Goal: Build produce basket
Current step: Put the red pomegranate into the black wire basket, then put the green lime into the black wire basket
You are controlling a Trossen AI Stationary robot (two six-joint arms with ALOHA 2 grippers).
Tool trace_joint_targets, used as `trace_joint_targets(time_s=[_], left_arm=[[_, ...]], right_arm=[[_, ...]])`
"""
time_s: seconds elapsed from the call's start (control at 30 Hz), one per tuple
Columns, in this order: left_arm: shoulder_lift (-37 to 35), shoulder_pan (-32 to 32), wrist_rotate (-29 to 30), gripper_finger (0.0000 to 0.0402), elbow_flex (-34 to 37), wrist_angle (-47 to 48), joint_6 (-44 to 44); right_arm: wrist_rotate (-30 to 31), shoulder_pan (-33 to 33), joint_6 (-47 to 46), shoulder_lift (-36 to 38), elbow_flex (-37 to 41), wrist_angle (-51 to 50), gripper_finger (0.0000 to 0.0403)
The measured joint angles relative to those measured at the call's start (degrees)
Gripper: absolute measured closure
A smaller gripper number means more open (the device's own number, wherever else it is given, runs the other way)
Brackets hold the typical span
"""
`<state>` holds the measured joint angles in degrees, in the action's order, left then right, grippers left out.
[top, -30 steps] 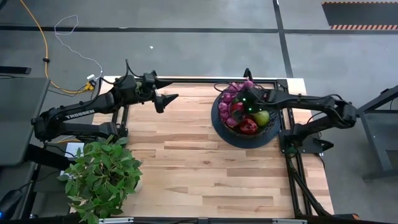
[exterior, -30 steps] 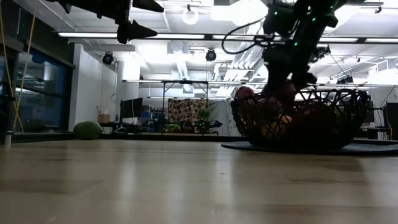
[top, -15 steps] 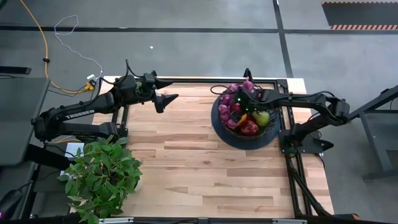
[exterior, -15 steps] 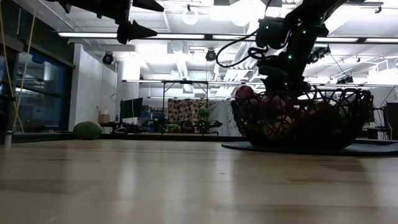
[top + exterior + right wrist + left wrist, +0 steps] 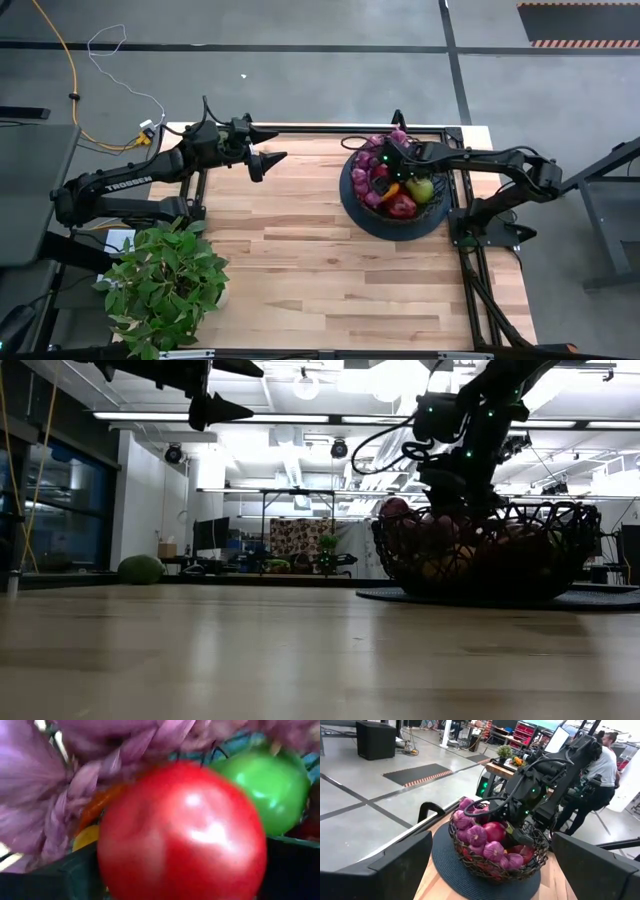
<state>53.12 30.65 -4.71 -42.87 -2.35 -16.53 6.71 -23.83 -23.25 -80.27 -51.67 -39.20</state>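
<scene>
The black wire basket [image 5: 347,188] stands on a dark round mat at the table's far right, heaped with produce: purple bunches [image 5: 361,176], a green pear [image 5: 421,188], a red apple [image 5: 401,206]. My right gripper [image 5: 384,172] reaches down into the heap, open. Its wrist view is filled by a red apple [image 5: 180,830] lying between its two dark fingers, with a green fruit [image 5: 270,785] and purple bunches [image 5: 45,780] behind. My left gripper [image 5: 272,157] hovers open at the far left, well above the table, holding nothing. My right gripper has one finger [image 5: 55,877] on each side of the red apple, coming from above and slanting down. The apple lies on the heap in the basket. Whether the fingers touch its sides I cannot tell.
A leafy potted plant [image 5: 165,285] stands at the near left corner. Bare wooden tabletop [image 5: 300,250] stretches between the plant and the basket. A person [image 5: 606,765] stands beyond the table's right side, behind the right arm.
My right gripper has gone a little toward the table's left edge over the basket and sunk slightly among the produce. The basket has stayed in place.
</scene>
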Motion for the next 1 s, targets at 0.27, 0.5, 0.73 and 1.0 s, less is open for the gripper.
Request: trace_joint_targets(time_s=[0.27,0.5,0.73,1.0], left_arm=[[0.0,0.0,0.0,0.0002,0.0,0.0,-1.1],[0.0,0.0,0.0,0.0002,0.0,0.0,-1.1],[0.0,0.0,0.0,0.0002,0.0,0.0,-1.3],[0.0,-0.1,-0.2,0.0002,0.0,-1.9,-1.3]], right_arm=[[-1.3,-0.3,-1.7,2.7,0.1,0.6,0.0006],[-7.6,-1.8,4.0,13.3,0.0,-0.4,0.0006],[-6.8,-1.1,5.1,25.9,0.1,5.9,0.0006],[-20.4,2.1,17.7,28.2,0.0,25.7,0.0006]])
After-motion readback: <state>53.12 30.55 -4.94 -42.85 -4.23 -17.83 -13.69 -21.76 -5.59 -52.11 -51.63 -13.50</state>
